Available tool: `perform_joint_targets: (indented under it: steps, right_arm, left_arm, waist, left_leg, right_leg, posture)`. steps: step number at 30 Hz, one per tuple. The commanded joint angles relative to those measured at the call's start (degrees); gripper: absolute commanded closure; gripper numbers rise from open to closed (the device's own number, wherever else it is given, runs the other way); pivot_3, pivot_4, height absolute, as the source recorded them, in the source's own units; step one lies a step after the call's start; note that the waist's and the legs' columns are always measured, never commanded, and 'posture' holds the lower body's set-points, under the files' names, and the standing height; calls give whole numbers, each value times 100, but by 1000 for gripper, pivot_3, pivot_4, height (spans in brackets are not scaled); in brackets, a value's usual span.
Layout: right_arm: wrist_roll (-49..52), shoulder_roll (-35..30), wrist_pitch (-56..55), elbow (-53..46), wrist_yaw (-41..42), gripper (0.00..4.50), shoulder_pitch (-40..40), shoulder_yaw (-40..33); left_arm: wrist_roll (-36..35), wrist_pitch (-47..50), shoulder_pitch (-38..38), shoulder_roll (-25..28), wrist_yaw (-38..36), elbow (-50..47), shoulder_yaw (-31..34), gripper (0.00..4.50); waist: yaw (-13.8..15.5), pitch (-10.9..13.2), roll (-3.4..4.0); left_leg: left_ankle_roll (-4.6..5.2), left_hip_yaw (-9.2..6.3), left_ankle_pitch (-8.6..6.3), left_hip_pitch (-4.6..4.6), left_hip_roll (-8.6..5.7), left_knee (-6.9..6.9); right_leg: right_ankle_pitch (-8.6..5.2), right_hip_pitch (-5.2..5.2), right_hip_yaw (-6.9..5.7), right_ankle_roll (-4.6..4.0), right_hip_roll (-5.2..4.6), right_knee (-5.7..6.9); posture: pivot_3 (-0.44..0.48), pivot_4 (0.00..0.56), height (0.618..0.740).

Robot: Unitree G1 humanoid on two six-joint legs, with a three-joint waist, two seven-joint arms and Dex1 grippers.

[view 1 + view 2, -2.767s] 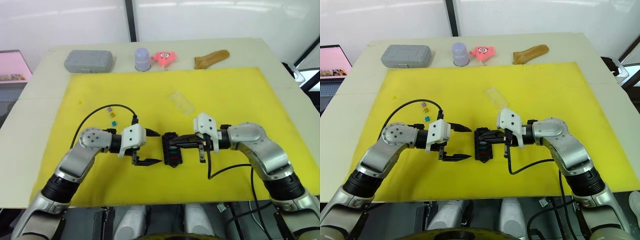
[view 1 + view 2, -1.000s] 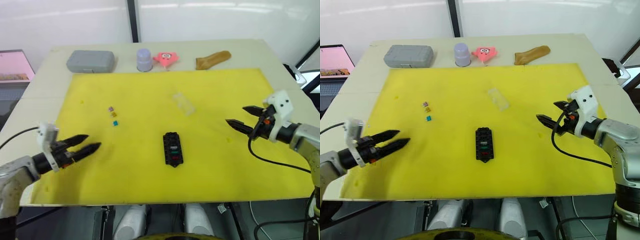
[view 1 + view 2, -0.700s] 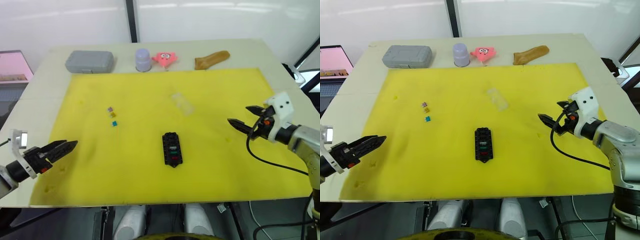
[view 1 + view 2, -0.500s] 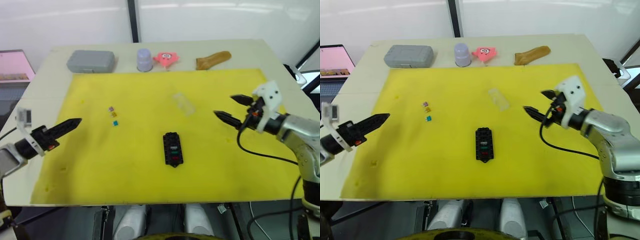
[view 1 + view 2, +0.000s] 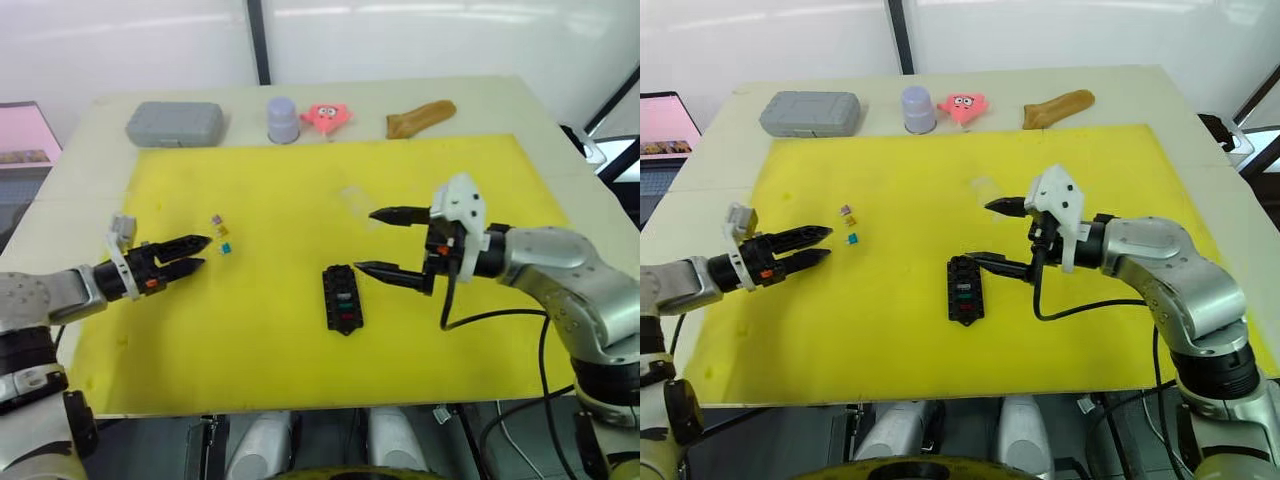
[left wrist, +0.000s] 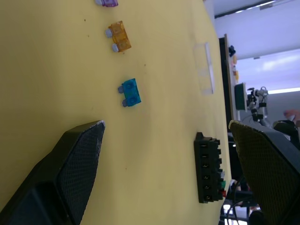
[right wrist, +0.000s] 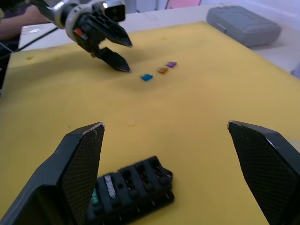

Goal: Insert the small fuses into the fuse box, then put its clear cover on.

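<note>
The black fuse box (image 5: 342,298) lies mid-mat with white, teal and red fuses in its slots. Three loose small fuses sit left of it: purple (image 5: 215,219), tan (image 5: 222,232) and teal (image 5: 225,248). The clear cover (image 5: 358,205) lies flat on the mat beyond the box. My left gripper (image 5: 200,252) is open and empty, its tips just left of the teal fuse (image 6: 131,92). My right gripper (image 5: 366,240) is wide open and empty, hovering just right of the box's far end (image 7: 131,187), between box and cover.
The yellow mat (image 5: 480,330) covers most of the table. Along the far edge stand a grey case (image 5: 175,123), a lavender cup (image 5: 284,119), a pink toy (image 5: 328,116) and a brown object (image 5: 420,118). Black cables trail from both wrists.
Both arms swung inward from the mat's sides: the left gripper came up beside the loose fuses, the right moved left to the fuse box. Nothing was picked up.
</note>
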Motion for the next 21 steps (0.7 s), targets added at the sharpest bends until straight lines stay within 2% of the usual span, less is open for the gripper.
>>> perform_joint_targets:
  steps: [1, 15, 21]
  right_arm:
    - [34, 49, -74, -208, -84, 64, -125, -36]
    - [-27, -63, -99, -280, -134, 64, -74, 15]
    - [-38, -125, -88, -310, -124, 64, -63, 0]
  left_arm:
    - [162, -158, -202, -20, -41, 82, -63, 0]
    - [723, -598, -464, -418, -548, 424, -737, 0]
    - [942, -811, -645, -686, -700, 549, -887, 0]
  waist:
    - [-1, 0, 0]
    - [43, -2, -2]
    - [166, -2, -2]
  left_leg:
    - [0, 0, 0, 0, -1, 0]
    - [-1, -3, 1, 1, -7, 4]
    - [-1, -9, 1, 0, -15, 22]
  right_leg:
    - [0, 0, 0, 0, -1, 0]
    - [0, 5, -1, 0, -6, 2]
    - [0, 15, -3, 0, -9, 3]
  posture:
    - [0, 150, 740]
    - [0, 150, 740]
    - [0, 150, 740]
